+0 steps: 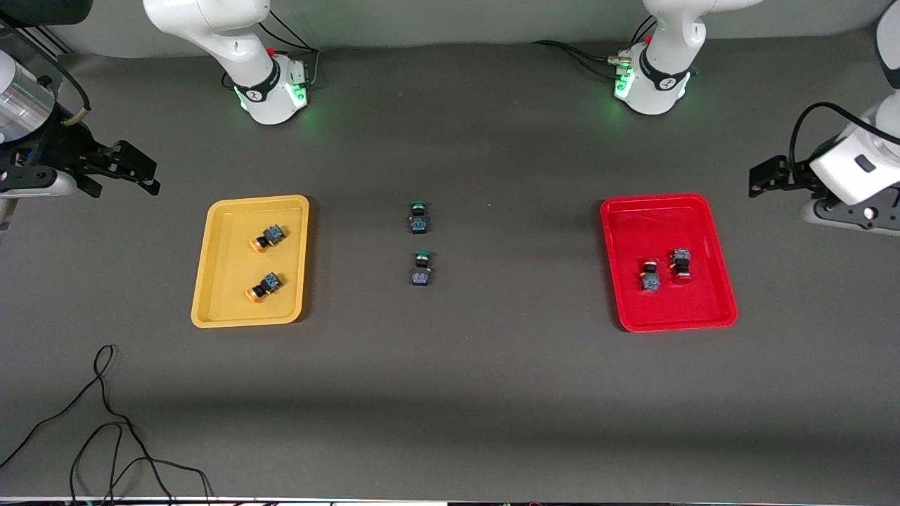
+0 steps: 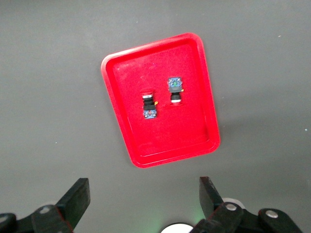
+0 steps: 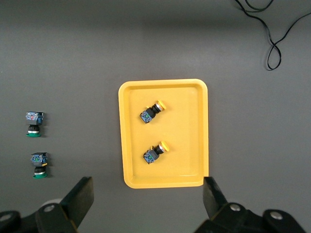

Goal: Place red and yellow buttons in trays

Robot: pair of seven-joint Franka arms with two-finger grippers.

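Now both yellow buttons (image 1: 267,236) (image 1: 264,287) are lying in the yellow tray (image 1: 218,281) toward the right arm's end of the desk (image 1: 450,393), caps pointing to about 8 o'clock in the front view. Both red buttons (image 1: 650,274) (image 1: 680,264) are sitting side by side in the red tray (image 1: 626,239) toward the left arm's end. Two green-capped switches (image 1: 418,217) (image 1: 420,269) are resting between the trays — caps at 12 o'clock. The left gripper (image 2: 143,199) is hovering released just off the red tray, the right gripper (image 3: 148,196) is hanging released by the yellow tray — only the right arm is waiting.
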